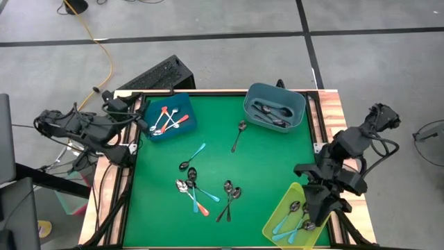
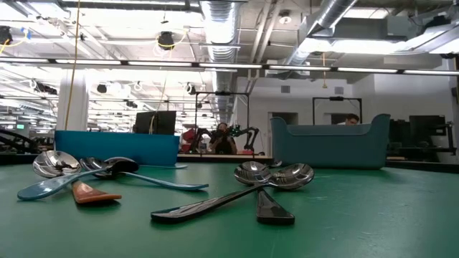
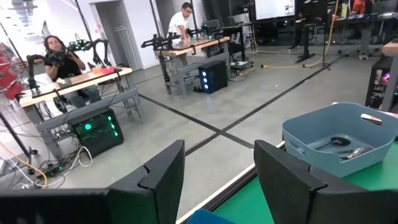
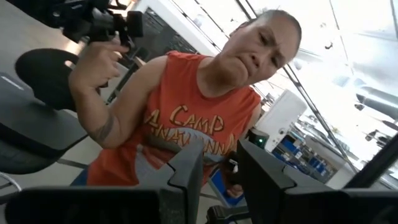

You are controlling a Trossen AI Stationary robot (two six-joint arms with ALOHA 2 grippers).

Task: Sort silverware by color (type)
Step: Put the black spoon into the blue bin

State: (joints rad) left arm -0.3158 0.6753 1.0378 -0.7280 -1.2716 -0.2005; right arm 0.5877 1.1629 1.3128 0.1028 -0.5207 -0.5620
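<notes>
Still plenty of loose silverware piled mid-table on the green mat, roughly between the two arms and lower-centre in the high view. Also one dark stray spoon off alone, just beside the grey-blue bin, long axis running up-and-down the table with a slight tilt.

Left gripper parked at the table's left edge by the blue bin, fingers partly open, nothing between them. Right gripper hanging over the yellow bin, fingers parted about halfway, apparently empty.

Probably a toss-up on reach: pile lies inward from both, maybe a touch closer to the right.

Low view gives spoon bowls stacked and handles crossing, so overlaps hidden from above. Wrist views only catch the room, people, the grey-blue bin and a bit of the mat, no pile at all.
</notes>
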